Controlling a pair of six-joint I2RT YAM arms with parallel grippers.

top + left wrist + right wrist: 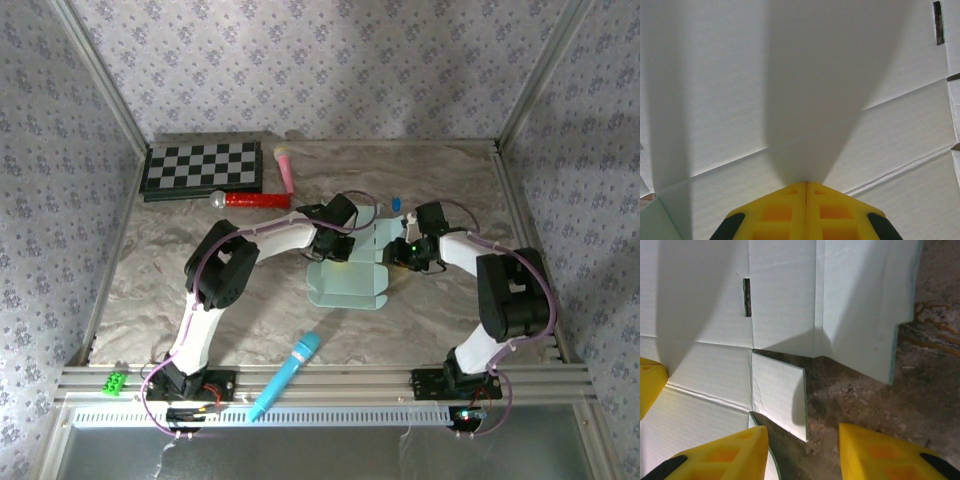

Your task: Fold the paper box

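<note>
Lying near the middle of the worktop [455, 200], the paper box [345, 285] is a sheet of pale card, partly raised, with both arms meeting over its far half. The left end effector [806, 186] sits at the box's 10 o'clock side. Its yellow fingers are pressed together with nothing between them, and the tip is set on a broad panel just beside a crease. This looks like a hold-down, pinning the sheet so it cannot slide while the other side is worked, though whether the tip quite touches is hard to tell from so close. The right end effector [804, 440] is at the box's 2 o'clock side with its fingers spread. A small side flap [782, 390], lifted off the worktop, stands just beside one finger, so I judge it is placed to catch that flap or push it inward. The blue microphone [290, 372] at 7 o'clock and the chessboard [203, 168] at 11 o'clock lie well apart from the work.
</note>
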